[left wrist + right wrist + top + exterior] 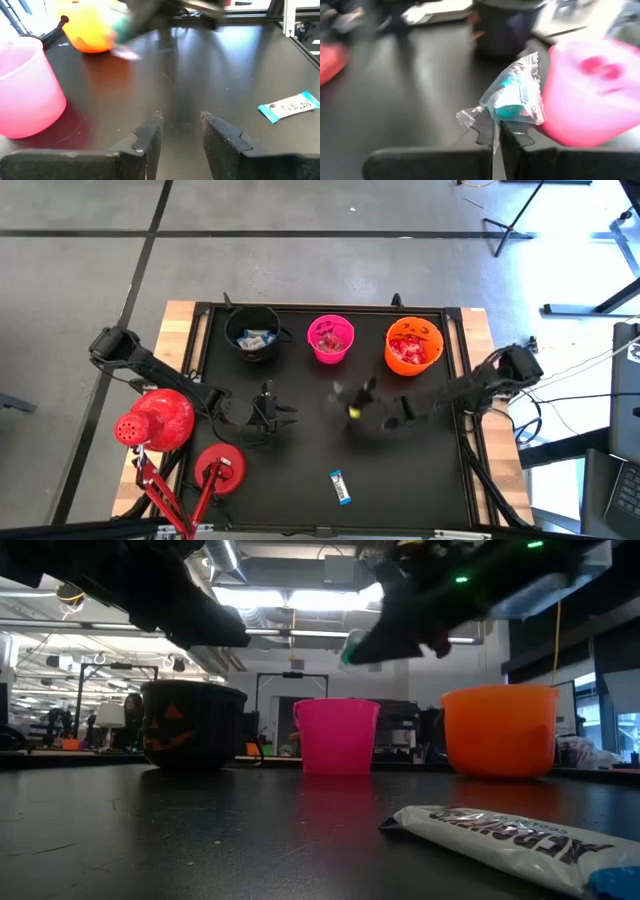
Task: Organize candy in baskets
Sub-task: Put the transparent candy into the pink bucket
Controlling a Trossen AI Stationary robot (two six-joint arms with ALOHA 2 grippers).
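- We are looking down on a black table mat [300, 480] with three small round buckets along its far edge: black cauldron-shaped [252, 332], pink plastic [331, 339], orange plastic [413, 346].
- We are carrying: the right gripper [496, 131] is clamped on a clear-wrapped teal sweet [512, 97], near the pink bucket.
- We judge the next move needs a lift over a rim, then release.
- Our left gripper [179, 131] is waiting, fingers apart, over open mat.
- A blue-and-white wrapped bar [341, 486] is lying near the front edge.

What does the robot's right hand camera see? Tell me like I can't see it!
The right gripper is shut on a small candy in a clear crinkly wrapper with a teal middle. Beside it is a round pink bucket, with a dark bucket farther back on the black table.
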